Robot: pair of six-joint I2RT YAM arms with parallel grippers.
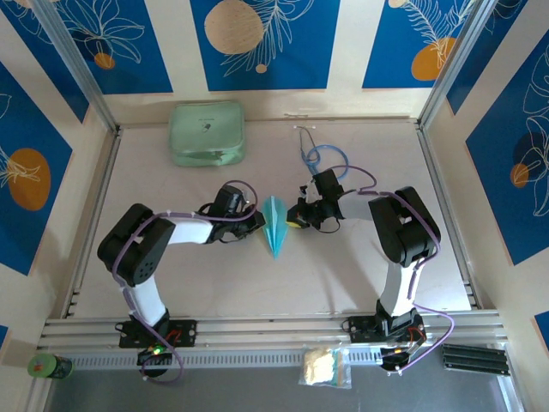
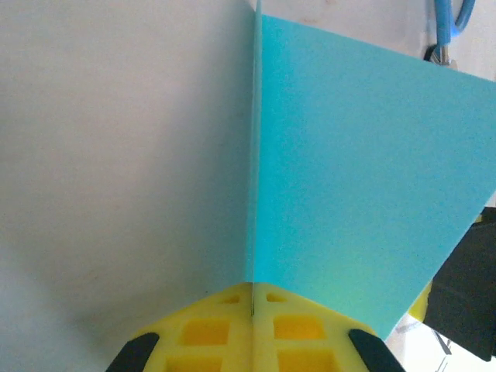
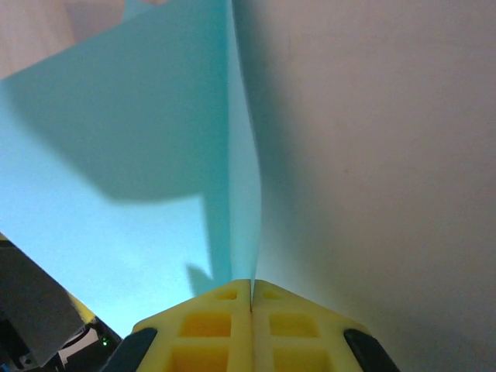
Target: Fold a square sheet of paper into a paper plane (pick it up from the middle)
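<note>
The paper plane (image 1: 275,225) sits at mid-table (image 1: 343,275), pinched on opposite sides by the closed left gripper (image 2: 253,301) and closed right gripper (image 3: 251,296), apparently a late wing-folding step; the next move likely calls for pressing the crease flat evenly.

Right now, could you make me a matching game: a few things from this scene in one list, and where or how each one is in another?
1 paper plane
2 mint-green case
3 stethoscope
4 left tool

a far left corner
b clamped shut on the plane's edge
c dead centre, light blue
d far side, right of centre, blue tubing

Pairs: 1-c, 2-a, 3-d, 4-b
</note>
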